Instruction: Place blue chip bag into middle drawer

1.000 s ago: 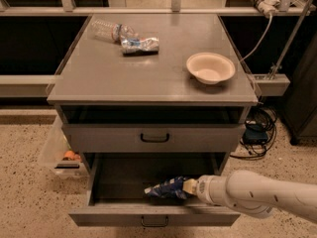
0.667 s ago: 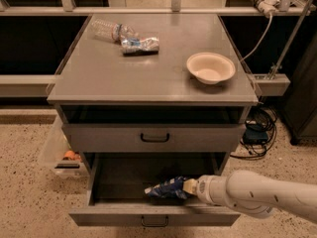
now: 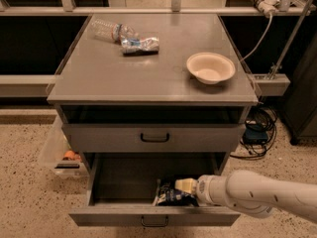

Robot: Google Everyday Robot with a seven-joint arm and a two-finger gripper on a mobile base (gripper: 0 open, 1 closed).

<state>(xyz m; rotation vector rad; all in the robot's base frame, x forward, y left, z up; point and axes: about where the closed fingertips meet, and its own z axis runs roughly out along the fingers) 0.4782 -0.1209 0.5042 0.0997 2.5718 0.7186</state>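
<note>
You have 1 off-white, smooth-shelled tubular arm in view, thick and rounded like a padded sleeve, with soft grey shading along its underside. Near the wrist it swells into a fat bulge, then steps down to a narrower white cylindrical collar marked by a thin dark seam. Past that collar sits your claw, a small pale cream-yellow piece, inside the open grey metal middle drawer, toward its right front.

Cabinet top — pale bowl, clear bottle, crumpled wrapper just beside it
</note>
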